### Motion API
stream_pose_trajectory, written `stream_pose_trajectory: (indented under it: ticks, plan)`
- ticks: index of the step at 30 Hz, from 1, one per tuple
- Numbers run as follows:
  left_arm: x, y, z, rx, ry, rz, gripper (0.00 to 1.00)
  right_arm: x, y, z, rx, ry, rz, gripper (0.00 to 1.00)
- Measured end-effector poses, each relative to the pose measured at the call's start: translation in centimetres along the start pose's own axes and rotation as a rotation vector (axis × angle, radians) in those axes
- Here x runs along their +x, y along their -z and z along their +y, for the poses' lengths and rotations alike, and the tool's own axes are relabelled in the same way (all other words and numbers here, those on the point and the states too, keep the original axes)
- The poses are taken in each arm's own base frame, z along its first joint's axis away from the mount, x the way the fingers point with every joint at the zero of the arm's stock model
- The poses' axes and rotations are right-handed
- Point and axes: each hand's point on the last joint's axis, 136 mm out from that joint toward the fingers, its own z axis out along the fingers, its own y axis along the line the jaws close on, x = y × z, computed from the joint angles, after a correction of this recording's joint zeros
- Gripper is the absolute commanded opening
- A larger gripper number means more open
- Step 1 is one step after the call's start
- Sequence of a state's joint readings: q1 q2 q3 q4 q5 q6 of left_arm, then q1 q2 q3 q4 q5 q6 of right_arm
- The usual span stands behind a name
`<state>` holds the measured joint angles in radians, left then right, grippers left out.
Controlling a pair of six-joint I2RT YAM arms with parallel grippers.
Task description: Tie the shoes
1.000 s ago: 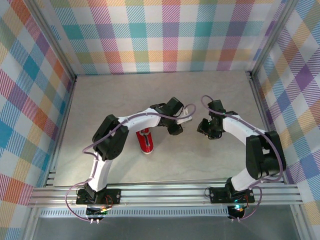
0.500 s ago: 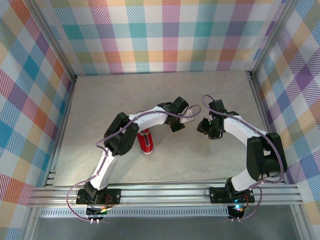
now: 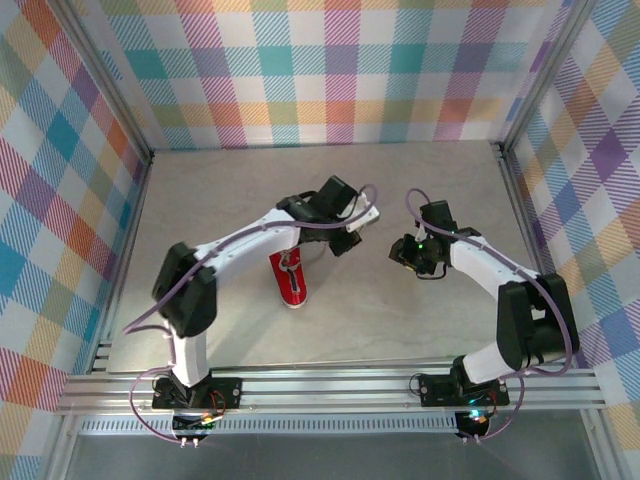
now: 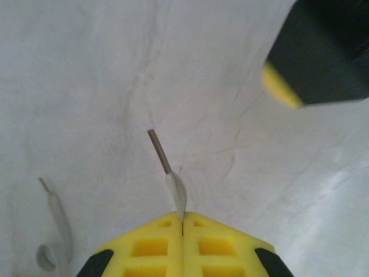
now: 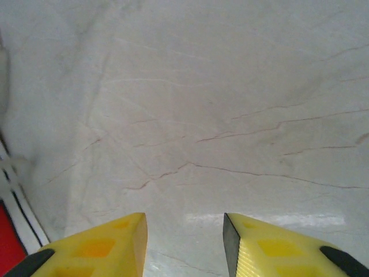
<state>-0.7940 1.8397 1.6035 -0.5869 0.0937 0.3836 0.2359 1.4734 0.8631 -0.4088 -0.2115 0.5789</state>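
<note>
Small red canvas sneaker (image 3: 291,283) w/ white sole edge lies on a pale, marble-look worktop (image 3: 400,320). In the overhead view it is to the near-left of the L fingers (image 4: 183,229) and well left of the R fingers (image 3: 401,252). In the R wrist cam, a sliver of its red side and striped white sole edge sits in the bottom-left corner, just left of the left-hand yellow finger.

L fingers: yellow, pressed fully together, pinching a flat whitish-grey lace end (image 4: 177,195). The lace sticks out ahead of the tips and ends in a thin brown aglet (image 4: 158,150) angled up-left in that view. A second lace end (image 4: 55,228) lies curled on the worktop, left of the L fingers and apart from them.

R fingers: yellow, standing part-open; the gap btwn them shows bare worktop. A blurred black part w/ yellow tip (image 4: 314,57) sits ahead-right of the L fingers, near but not touching.

Pastel plaid walls (image 3: 300,70) surround the worktop.
</note>
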Motion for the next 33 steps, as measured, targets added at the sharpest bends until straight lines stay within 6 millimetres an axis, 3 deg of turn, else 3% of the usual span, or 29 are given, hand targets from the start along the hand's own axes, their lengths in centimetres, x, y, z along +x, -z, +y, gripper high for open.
stream_pose_trajectory:
  ticks: [2,5,9,12,16,20,23,27,29,33]
  plan:
    - [-1.6,2.3,-0.4,0.003,0.051,-0.091,0.00,0.0,0.0,1.0,-0.036,0.035,-0.005,0.42]
    - [-1.8,5.3,-1.1,0.017,0.130,-0.150,0.00,0.1,-0.1,2.5,-0.081,0.097,-0.010,0.43]
    - [-2.9,7.6,0.2,0.003,0.241,-0.229,0.00,0.7,-0.1,5.0,-0.134,0.166,-0.003,0.43]
    - [-2.8,8.2,3.6,-0.022,0.374,-0.268,0.00,0.6,0.0,7.3,-0.168,0.225,-0.013,0.43]
    - [-0.8,8.4,10.3,-0.077,0.593,-0.300,0.00,0.5,-0.5,10.5,-0.208,0.289,-0.013,0.43]
    - [3.2,7.1,15.6,-0.099,0.802,-0.310,0.00,1.0,-1.9,13.5,-0.223,0.343,0.015,0.42]
    - [8.1,5.4,17.5,-0.110,0.941,-0.267,0.00,1.4,-3.1,15.4,-0.222,0.372,0.044,0.42]
    - [15.0,3.2,17.4,-0.122,1.079,-0.168,0.00,2.4,-4.5,17.6,-0.225,0.411,0.085,0.40]
    - [17.5,2.6,16.8,-0.128,1.116,-0.126,0.00,3.1,-5.1,18.7,-0.228,0.430,0.110,0.38]
    - [20.3,2.6,15.0,-0.131,1.098,-0.072,0.00,4.6,-6.1,21.1,-0.249,0.477,0.148,0.32]
